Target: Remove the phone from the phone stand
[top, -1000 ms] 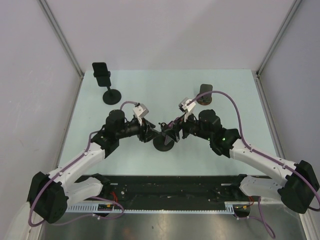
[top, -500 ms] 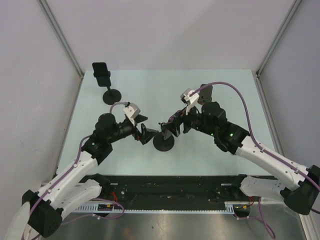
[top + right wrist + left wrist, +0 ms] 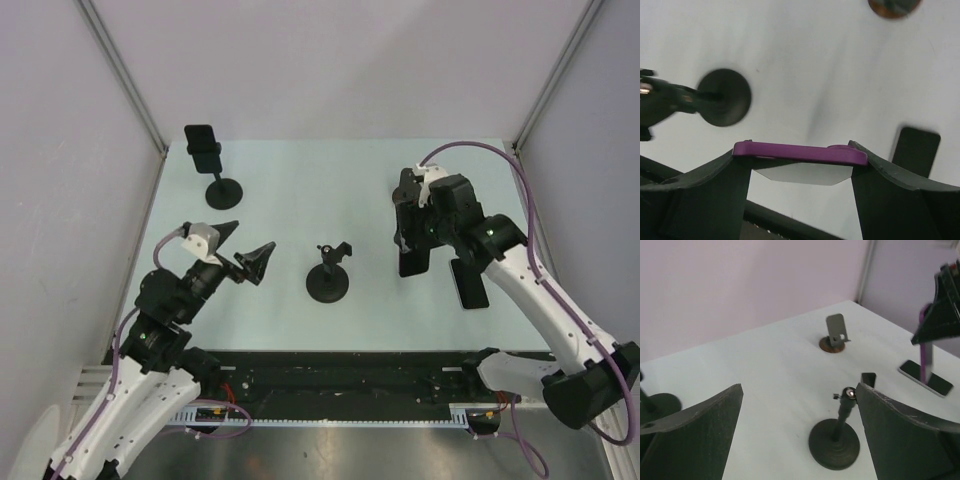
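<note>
The black phone stand (image 3: 328, 281) stands mid-table on its round base, its clamp empty; it also shows in the left wrist view as the stand (image 3: 835, 436). My right gripper (image 3: 411, 245) is shut on the purple phone (image 3: 800, 152), gripping it by its long edges, to the right of the stand and above the table. The same phone (image 3: 925, 359) hangs on edge in the left wrist view. My left gripper (image 3: 254, 234) is open with nothing in it, well left of the stand.
A dark phone (image 3: 470, 283) lies flat on the table under the right arm. A second stand (image 3: 222, 190) at the back left holds a black phone (image 3: 203, 148). A small grey holder on a brown base (image 3: 836, 333) stands at the back right.
My left gripper has opened wide and drawn back to the left, away from the stand. My right gripper has carried the purple phone off the stand and to the right.
</note>
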Robot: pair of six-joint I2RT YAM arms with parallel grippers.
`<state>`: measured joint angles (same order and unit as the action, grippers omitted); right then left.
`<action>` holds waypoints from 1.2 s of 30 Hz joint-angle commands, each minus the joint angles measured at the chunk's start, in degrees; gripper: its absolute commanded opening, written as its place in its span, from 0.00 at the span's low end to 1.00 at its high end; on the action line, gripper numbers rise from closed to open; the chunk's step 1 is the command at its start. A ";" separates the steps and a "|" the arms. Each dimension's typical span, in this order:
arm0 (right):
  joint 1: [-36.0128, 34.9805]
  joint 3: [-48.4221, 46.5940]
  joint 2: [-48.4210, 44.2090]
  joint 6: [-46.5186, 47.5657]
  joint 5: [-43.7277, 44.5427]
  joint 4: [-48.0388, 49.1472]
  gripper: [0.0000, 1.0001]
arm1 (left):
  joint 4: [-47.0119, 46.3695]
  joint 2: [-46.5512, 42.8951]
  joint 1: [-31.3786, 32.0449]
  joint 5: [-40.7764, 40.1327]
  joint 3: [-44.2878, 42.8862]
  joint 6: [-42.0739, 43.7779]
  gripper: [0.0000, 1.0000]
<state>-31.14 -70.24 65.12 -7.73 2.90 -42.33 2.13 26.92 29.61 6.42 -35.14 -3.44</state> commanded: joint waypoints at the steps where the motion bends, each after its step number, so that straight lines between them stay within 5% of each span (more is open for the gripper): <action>1: 5.10 -2.71 4.99 0.34 0.00 -11.27 0.00 | 4.63 -4.23 -0.16 -10.01 1.82 2.65 1.00; 8: 9.42 -2.71 16.68 1.66 2.73 -15.51 0.00 | 6.83 -9.95 -0.25 -12.83 6.65 0.72 1.00; 24: 12.06 0.45 37.62 2.37 3.78 -8.22 0.02 | 7.36 -8.29 1.42 -15.29 6.57 2.65 1.00; 28: 12.06 1.59 40.17 2.37 4.57 -7.07 0.17 | 7.45 -7.32 1.33 -15.73 6.66 2.83 1.00; 34: 12.15 3.70 40.26 1.67 5.36 -5.58 0.62 | 7.54 -4.95 1.42 -15.56 6.13 3.27 1.00; 36: 12.15 4.32 40.17 1.49 5.10 -4.87 0.67 | 7.36 -4.68 1.33 -15.38 6.13 3.27 1.00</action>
<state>-19.20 -67.92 105.16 -5.80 6.35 -49.76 10.15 21.30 30.74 -8.03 -28.60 -1.45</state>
